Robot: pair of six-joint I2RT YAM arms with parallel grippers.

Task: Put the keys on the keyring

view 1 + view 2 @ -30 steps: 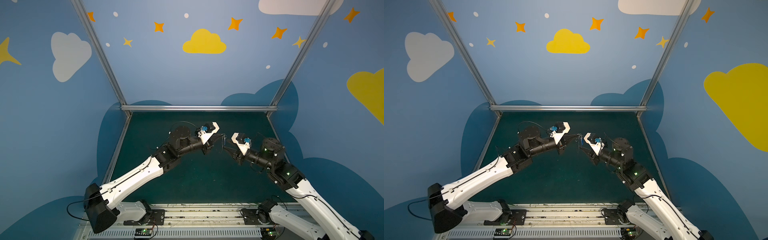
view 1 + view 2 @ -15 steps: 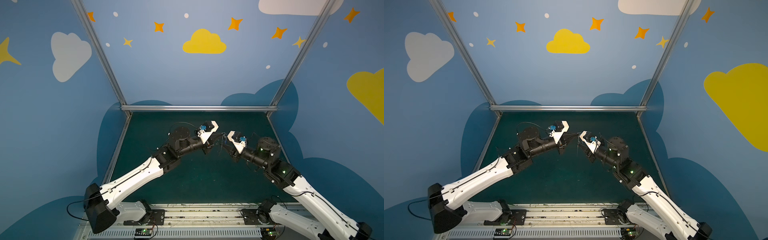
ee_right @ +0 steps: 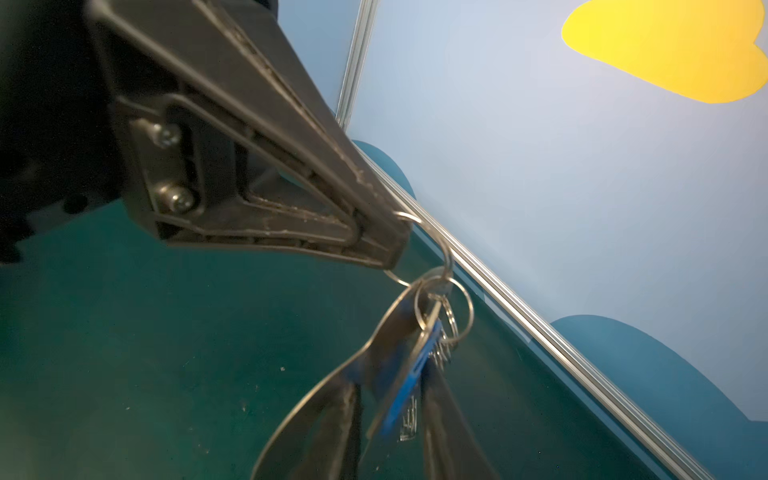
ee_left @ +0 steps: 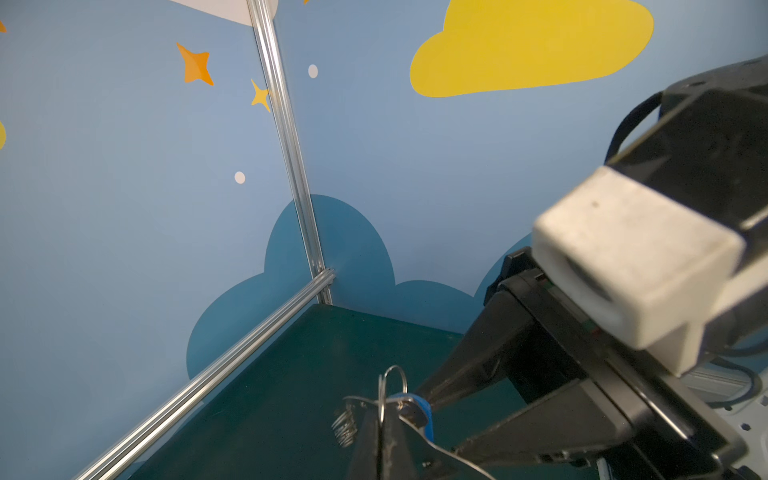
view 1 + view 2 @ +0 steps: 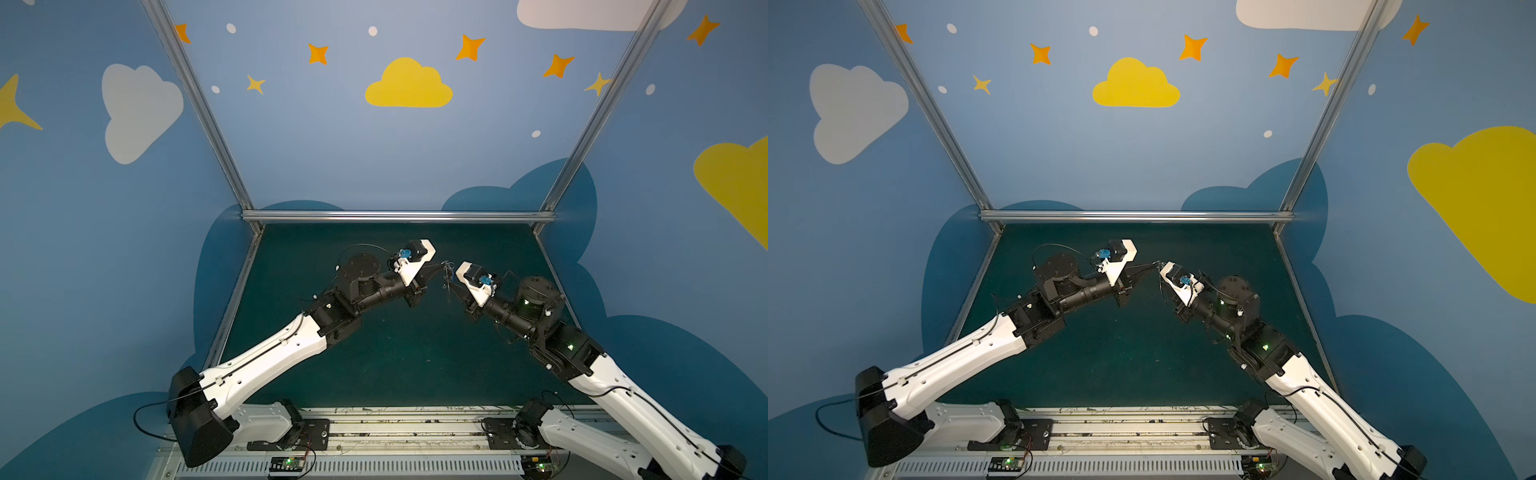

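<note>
Both grippers meet in mid-air above the middle of the green table (image 5: 390, 357). My left gripper (image 3: 391, 246) is shut on a large wire ring (image 3: 447, 257). From that ring hangs the keyring (image 3: 388, 332), a flat grey plate with a blue edge (image 3: 409, 380) and small wire rings (image 3: 448, 332). A tiny silver toothed piece (image 3: 409, 424), seemingly the keys, shows beside the blue edge, blurred. My right gripper (image 3: 392, 384) has its fingers on either side of the plate, with a thin dark slit beside one finger (image 3: 340, 419). In both top views the hanging bunch (image 5: 448, 276) is only a speck.
The aluminium frame rail (image 5: 395, 216) runs along the table's back edge, with slanted posts (image 5: 199, 104) at both back corners and blue painted walls around. The arm bases sit on the rail (image 5: 374, 424) at the front.
My right gripper has moved left toward the left gripper and now reaches the hanging bunch. The left gripper has hardly moved.
</note>
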